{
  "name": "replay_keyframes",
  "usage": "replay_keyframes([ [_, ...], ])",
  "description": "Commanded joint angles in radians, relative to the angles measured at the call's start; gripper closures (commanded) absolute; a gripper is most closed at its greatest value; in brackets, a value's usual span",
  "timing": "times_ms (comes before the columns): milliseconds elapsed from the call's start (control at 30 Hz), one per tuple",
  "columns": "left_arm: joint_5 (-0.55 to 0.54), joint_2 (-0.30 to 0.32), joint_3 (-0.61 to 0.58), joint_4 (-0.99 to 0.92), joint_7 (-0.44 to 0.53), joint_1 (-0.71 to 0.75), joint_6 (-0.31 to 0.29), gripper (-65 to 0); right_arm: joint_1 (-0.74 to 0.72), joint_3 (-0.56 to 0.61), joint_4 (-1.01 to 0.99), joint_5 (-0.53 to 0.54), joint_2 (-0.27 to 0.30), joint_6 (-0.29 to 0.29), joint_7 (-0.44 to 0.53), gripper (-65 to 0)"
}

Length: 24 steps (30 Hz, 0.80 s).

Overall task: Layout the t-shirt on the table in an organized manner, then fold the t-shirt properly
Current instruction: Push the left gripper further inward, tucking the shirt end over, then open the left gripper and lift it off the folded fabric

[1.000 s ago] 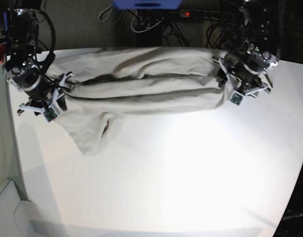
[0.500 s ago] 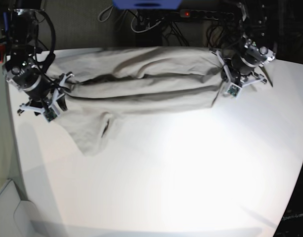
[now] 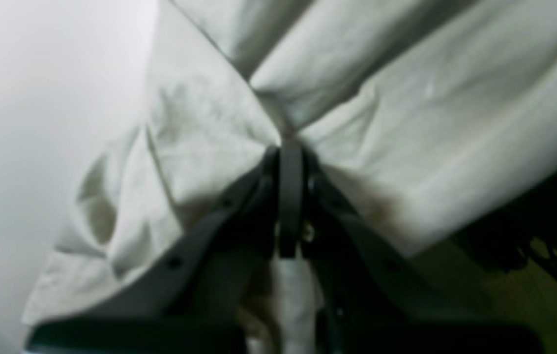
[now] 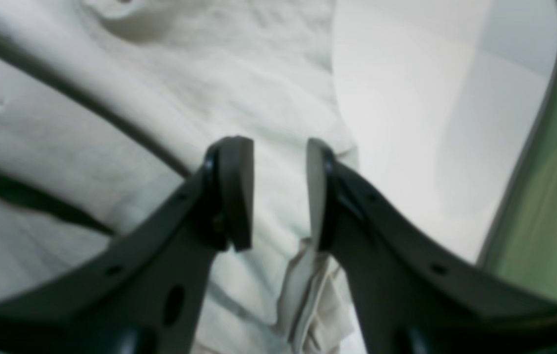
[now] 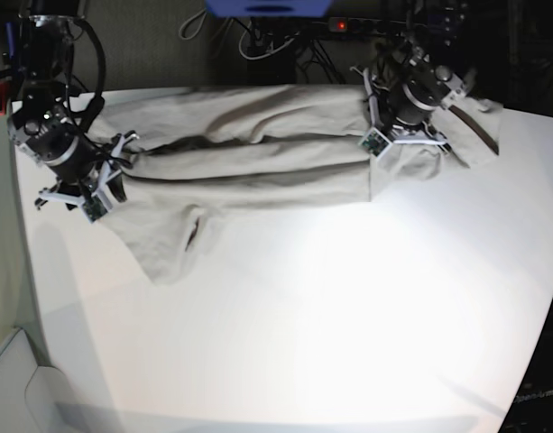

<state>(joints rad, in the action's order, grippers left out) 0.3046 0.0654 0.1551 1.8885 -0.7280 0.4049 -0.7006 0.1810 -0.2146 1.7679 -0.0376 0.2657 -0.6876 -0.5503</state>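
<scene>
Since a second earlier the left gripper (image 5: 395,126) had travelled from the shirt's outer end, near the table's edge, up and inward along the far side, and cloth now trailed out behind it toward the base view's right. The right gripper (image 5: 103,176) had stayed where it was.

There were two arms, one t-shirt (image 5: 249,158) and one table (image 5: 330,307). Beyond the far edge lay a power strip (image 5: 366,25) with one red light and a tangle of cables.

The left gripper's jaws were pressed together on a pinch of the t-shirt; in its wrist view the fabric (image 3: 406,123) gathered into creases that ran to the closed tips (image 3: 290,162), and a strip of cloth hung between the fingers lower down. The right gripper (image 4: 278,191) stood partly open above the cloth, a clear gap between its two pads (image 4: 236,191); whether it gripped anything could not be told, though a bunched fold sat under the right-hand pad.

The t-shirt was light grey-beige, plain and soft. It lay across the far part of the table as a long rumpled band with deep lengthwise folds between the two grippers. One rounded flap spread toward the near side below the right gripper. The wide near part of the white table was bare.
</scene>
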Motion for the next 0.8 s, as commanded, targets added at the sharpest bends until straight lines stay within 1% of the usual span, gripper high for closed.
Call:
replay_keyframes([
  [0,0.0,0.001,0.004,0.016,0.017,-0.002,0.002,-0.5,-0.01,-0.006,0.019,0.009,0.01,-0.011,0.022,-19.7],
  [67,0.0,0.009,0.005,0.023,0.012,-0.001,0.002,-1.1,-0.01,-0.006,0.019,0.009,0.01,-0.011,0.022,-19.7],
  [100,0.0,0.02,0.005,0.026,0.012,0.001,0.002,-3.0,-0.01,-0.006,0.019,0.009,0.01,-0.011,0.022,-19.7],
  [167,-0.002,0.027,0.007,0.027,0.012,0.002,0.002,-10.0,-0.01,-0.006,0.019,0.009,0.01,-0.011,0.022,-19.7],
  [267,-0.006,0.032,0.022,0.044,0.012,0.016,0.002,-22.4,-0.01,-0.006,0.019,0.009,0.01,-0.011,0.022,-19.7],
  [400,-0.008,0.014,0.077,0.079,0.014,0.015,0.002,-33.0,-0.01,-0.006,0.019,0.009,0.01,-0.011,0.022,-19.7],
  [467,-0.008,-0.005,0.11,0.095,0.015,0.015,0.002,-35.1,-0.01,-0.006,0.017,0.009,0.01,-0.011,0.022,-19.7],
  [600,-0.017,-0.032,0.186,0.104,0.015,0.009,0.002,-35.6,-0.01,-0.006,0.017,0.009,0.008,-0.011,0.022,-19.7],
  [667,-0.061,-0.032,0.219,0.11,0.012,0.01,0.002,-35.4,-0.01,-0.006,0.017,0.009,0.008,-0.011,0.022,-19.7],
  [767,-0.16,-0.029,0.283,0.115,0.012,0.015,0.002,-35.4,-0.01,-0.006,0.017,0.009,0.008,-0.011,0.022,-19.7],
])
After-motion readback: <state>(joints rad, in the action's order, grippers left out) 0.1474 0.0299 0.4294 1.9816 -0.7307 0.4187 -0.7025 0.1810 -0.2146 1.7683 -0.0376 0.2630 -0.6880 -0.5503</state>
